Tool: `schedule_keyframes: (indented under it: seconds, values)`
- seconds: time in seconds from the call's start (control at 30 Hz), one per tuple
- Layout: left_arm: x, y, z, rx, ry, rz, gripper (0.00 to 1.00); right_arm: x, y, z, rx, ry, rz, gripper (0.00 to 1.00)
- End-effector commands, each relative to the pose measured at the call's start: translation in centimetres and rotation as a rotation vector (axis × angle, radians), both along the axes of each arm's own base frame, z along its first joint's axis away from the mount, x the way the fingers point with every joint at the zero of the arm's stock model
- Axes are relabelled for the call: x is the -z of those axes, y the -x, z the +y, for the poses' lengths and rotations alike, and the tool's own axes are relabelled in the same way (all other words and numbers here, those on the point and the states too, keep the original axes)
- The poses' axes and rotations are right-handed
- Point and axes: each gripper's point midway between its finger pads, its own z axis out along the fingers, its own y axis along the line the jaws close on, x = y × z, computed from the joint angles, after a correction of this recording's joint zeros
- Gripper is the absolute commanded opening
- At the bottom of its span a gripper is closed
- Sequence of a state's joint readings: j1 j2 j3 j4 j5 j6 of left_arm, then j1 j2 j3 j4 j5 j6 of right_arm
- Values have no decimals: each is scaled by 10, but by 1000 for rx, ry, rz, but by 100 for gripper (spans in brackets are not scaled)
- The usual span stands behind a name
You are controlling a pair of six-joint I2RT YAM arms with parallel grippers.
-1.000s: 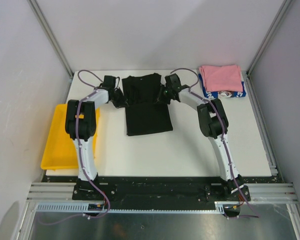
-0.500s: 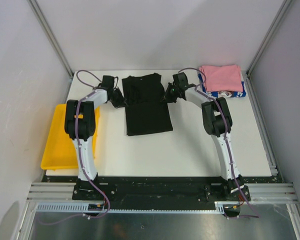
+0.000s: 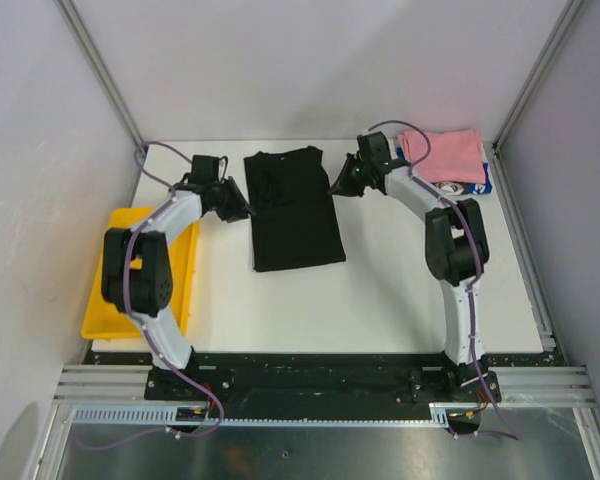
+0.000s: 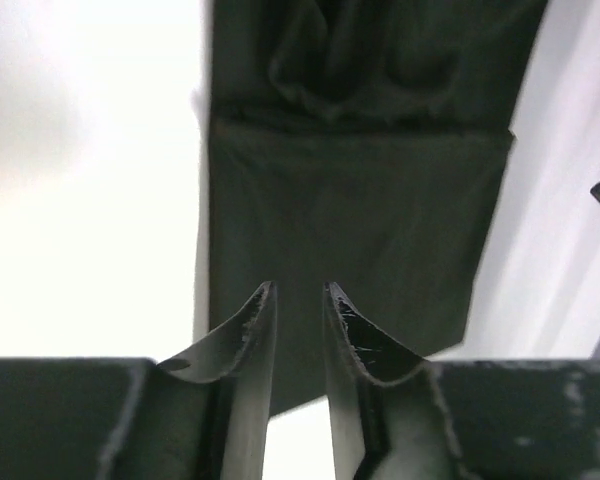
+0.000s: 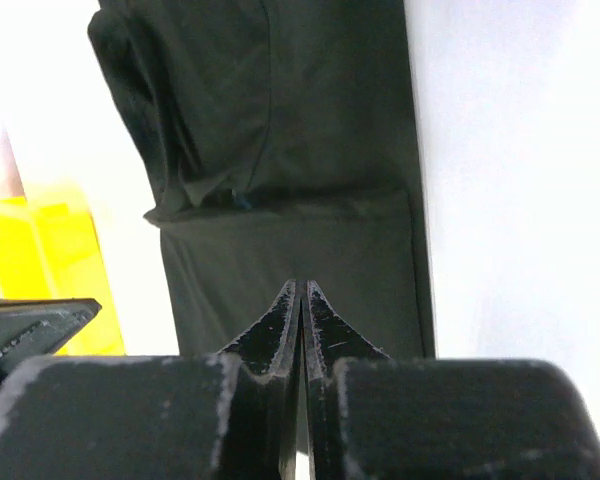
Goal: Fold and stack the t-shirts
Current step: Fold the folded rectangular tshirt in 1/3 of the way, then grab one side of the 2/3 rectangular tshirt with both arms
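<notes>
The black t-shirt [image 3: 293,208] lies folded into a long rectangle at the table's middle back; its print is hidden. In the left wrist view the black cloth [image 4: 360,210] spreads under and ahead of my left gripper [image 4: 300,290], which is open a little with nothing between its fingers. My left gripper [image 3: 235,205] sits just off the shirt's left edge. Off the upper right edge is my right gripper [image 3: 338,188], shut and empty [image 5: 301,285] above the black t-shirt [image 5: 290,130]. A folded pink t-shirt [image 3: 442,155] rests on a blue-and-white one [image 3: 472,188] at the back right.
A yellow plastic tray [image 3: 110,290] sits at the table's left edge, under the left arm's elbow; it also shows as the yellow tray [image 5: 50,270] in the right wrist view. Grey walls and metal rails enclose the table on three sides.
My left gripper has opened and let go of the black t-shirt's left edge, and its elbow swung left. The right gripper drew back from the shirt toward the upper right, still shut.
</notes>
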State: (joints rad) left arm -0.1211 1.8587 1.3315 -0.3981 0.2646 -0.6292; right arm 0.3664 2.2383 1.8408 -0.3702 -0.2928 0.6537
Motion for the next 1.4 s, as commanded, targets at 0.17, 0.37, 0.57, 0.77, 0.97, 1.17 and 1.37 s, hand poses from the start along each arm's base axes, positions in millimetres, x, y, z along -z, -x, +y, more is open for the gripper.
schedule_keyframes:
  seconds: [0.17,0.37,0.57,0.77,0.97,1.17,1.37]
  values:
    - [-11,84,-35,80,10,2,5,-20,90,-1,-47,-67,63,4]
    - [23,113,-40,83,17,86,0,9,131,4,-82,-31,130,3]
    - [48,126,-33,58,-14,136,0,43,154,1,-85,-10,207,1]
    - [71,138,-25,45,-46,191,0,62,164,-16,-45,0,246,1]
    - [71,142,-22,40,-51,189,0,60,169,-33,-14,5,251,1]
    - [48,135,-26,61,-14,124,0,43,168,-46,3,39,199,14]
    - [26,138,-29,74,25,75,2,48,166,-50,12,86,184,28]
